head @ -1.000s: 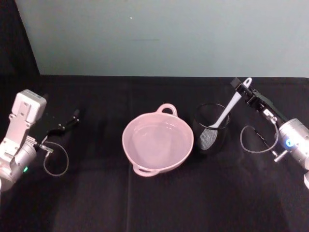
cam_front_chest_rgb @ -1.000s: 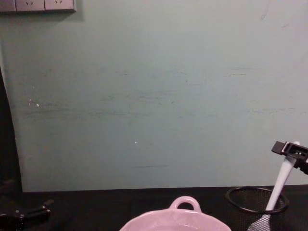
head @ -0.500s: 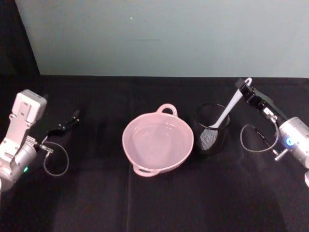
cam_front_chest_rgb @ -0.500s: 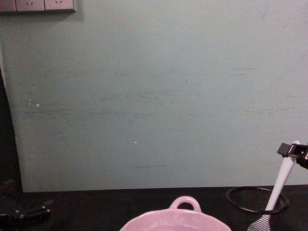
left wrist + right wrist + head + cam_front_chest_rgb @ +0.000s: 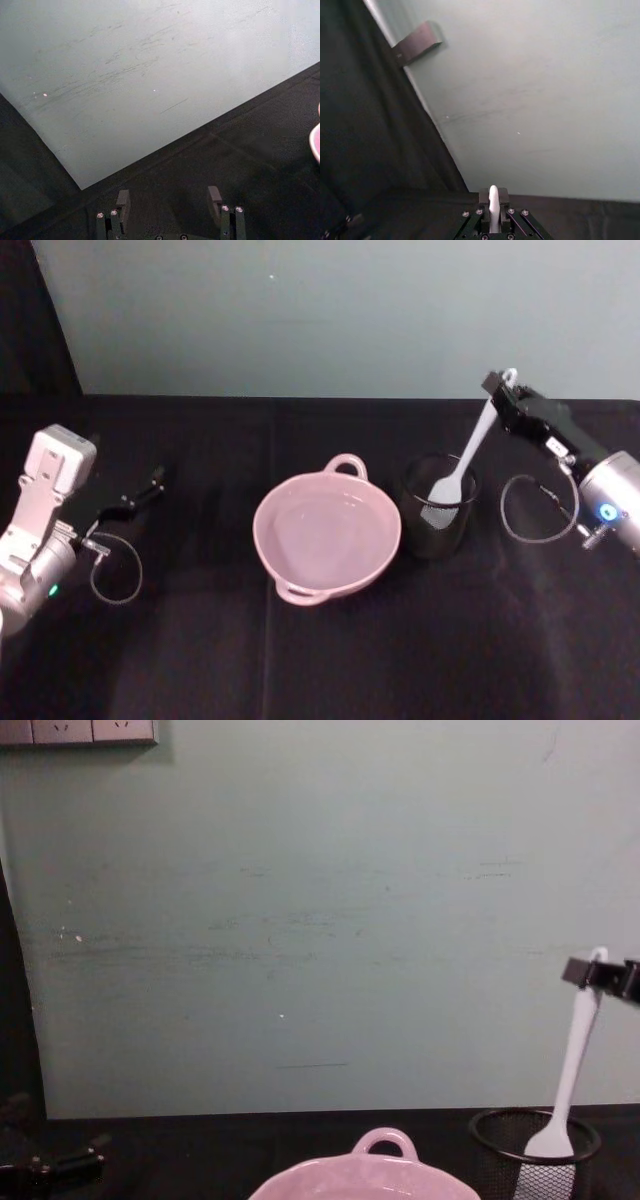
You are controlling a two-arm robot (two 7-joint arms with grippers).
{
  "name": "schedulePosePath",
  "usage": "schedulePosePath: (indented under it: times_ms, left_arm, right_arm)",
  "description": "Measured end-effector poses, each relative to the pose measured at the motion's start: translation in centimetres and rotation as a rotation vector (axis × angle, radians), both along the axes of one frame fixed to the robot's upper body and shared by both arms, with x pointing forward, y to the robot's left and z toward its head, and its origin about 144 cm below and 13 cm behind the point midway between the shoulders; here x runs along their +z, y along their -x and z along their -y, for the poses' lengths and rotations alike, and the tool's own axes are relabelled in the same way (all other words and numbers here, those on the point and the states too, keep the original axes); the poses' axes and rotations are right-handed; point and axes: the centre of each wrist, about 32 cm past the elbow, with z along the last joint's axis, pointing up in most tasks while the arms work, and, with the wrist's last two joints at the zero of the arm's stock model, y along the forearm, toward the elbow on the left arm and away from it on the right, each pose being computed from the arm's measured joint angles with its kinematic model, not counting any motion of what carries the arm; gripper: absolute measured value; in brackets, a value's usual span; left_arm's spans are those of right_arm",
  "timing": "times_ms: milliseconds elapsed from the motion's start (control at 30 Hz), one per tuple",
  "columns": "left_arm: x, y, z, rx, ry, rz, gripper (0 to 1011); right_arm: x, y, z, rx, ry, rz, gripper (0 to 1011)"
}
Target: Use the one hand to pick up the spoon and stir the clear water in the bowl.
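Note:
My right gripper [image 5: 500,392] is shut on the tip of the white spoon's handle [image 5: 476,440], above and behind the black mesh cup [image 5: 438,522]. The spoon [image 5: 570,1070] hangs almost upright, its flat head still inside the cup's rim [image 5: 535,1140]. In the right wrist view the handle tip [image 5: 493,200] sticks up between the closed fingers. The pale pink bowl [image 5: 327,536] sits left of the cup, with clear water [image 5: 325,525] inside; its loop handle [image 5: 385,1142] shows in the chest view. My left gripper [image 5: 140,495] rests open at the far left; its fingers [image 5: 122,202] stand apart.
The table is covered with a black cloth [image 5: 330,660]. A pale green wall [image 5: 320,920] stands right behind it. Loose cable loops lie beside each wrist, one on the left [image 5: 115,575] and one on the right [image 5: 535,510].
The right gripper has risen, lifting the spoon higher and more upright; its head has come up from the cup's bottom to near the rim. The left arm has stayed put.

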Motion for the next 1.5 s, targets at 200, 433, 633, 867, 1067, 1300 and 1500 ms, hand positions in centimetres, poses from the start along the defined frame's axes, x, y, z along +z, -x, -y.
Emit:
schedulePosePath:
  times_ms: [200,433,633,867,1067,1300,1500]
  left_arm:
    - [0.0,0.0,0.0,0.0,0.0,0.0,1011]
    - [0.0,0.0,0.0,0.0,0.0,0.0,1011]
    - [0.0,0.0,0.0,0.0,0.0,0.0,1011]
    - [0.0,0.0,0.0,0.0,0.0,0.0,1011]
    - [0.0,0.0,0.0,0.0,0.0,0.0,1011]
    - [0.0,0.0,0.0,0.0,0.0,0.0,1011]
    - [0.0,0.0,0.0,0.0,0.0,0.0,1011]
  right_arm:
    - [3.5,0.0,-0.2,0.074,0.128,0.058,110]
    - [7.4,0.1,-0.6,0.148,0.23,0.115,110]
    - [10.0,0.0,-0.9,0.176,0.271,0.146,110]
    - [11.8,-0.1,-1.3,0.189,0.299,0.155,110]
    - [12.3,-0.2,-1.5,0.196,0.307,0.158,110]
    - [12.2,-0.2,-1.4,0.193,0.306,0.155,110]
    - [12.1,-0.2,-1.4,0.191,0.305,0.155,110]
